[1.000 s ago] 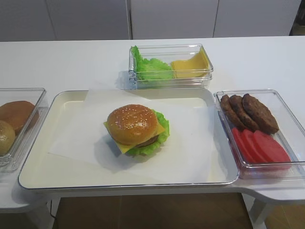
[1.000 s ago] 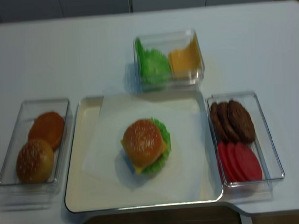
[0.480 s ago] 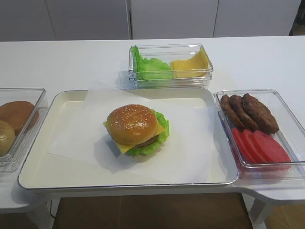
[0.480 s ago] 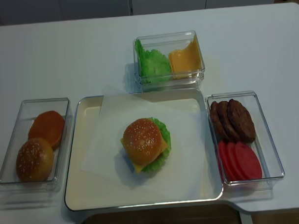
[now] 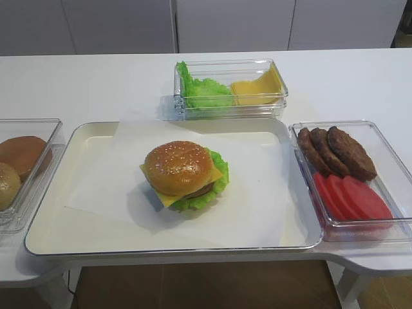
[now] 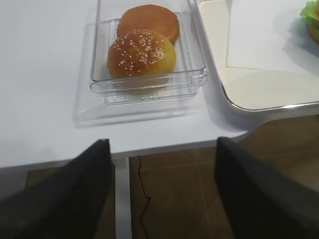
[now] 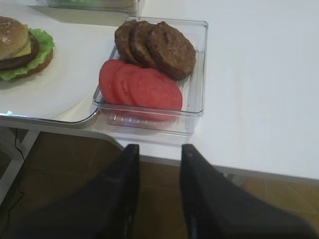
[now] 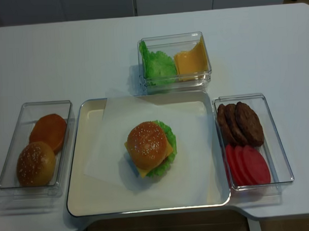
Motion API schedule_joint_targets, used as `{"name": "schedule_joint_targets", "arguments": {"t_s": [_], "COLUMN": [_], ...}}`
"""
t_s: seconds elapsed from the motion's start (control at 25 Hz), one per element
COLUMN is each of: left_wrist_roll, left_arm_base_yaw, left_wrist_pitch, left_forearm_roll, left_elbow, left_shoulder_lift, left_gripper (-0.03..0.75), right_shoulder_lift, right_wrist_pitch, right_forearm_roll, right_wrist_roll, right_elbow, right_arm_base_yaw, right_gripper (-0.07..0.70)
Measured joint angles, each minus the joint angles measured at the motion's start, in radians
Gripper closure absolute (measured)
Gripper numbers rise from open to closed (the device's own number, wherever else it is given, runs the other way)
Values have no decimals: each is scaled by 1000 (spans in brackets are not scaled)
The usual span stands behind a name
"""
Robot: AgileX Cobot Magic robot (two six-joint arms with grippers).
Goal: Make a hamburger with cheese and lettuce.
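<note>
The hamburger stands on white paper in the cream tray, with a sesame bun on top. Its yellow cheese juts out at the corners, and its ruffled green lettuce fringes the right side. Neither gripper shows in the high views. In the left wrist view my left gripper hangs wide open and empty below the table's front edge. In the right wrist view my right gripper is also below the edge, open with nothing between its fingers; the hamburger shows at far left.
A clear box at left holds a sesame bun and a plain bun half. A box at the back holds loose lettuce and cheese slices. A box at right holds patties and tomato slices.
</note>
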Motion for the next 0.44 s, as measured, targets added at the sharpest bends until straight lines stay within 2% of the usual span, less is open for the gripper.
{"name": "schedule_joint_targets", "arguments": {"t_s": [0.44], "left_wrist_roll": [2], "left_arm_base_yaw": [0], "left_wrist_pitch": [-1], "left_forearm_roll": [0], "left_elbow": [0], "left_shoulder_lift": [0], "left_gripper": [232], "right_shoulder_lift": [0], "right_wrist_pitch": [0], "right_forearm_roll": [0], "right_wrist_roll": [0], "right_elbow": [0], "right_arm_base_yaw": [0], "right_gripper": [416]}}
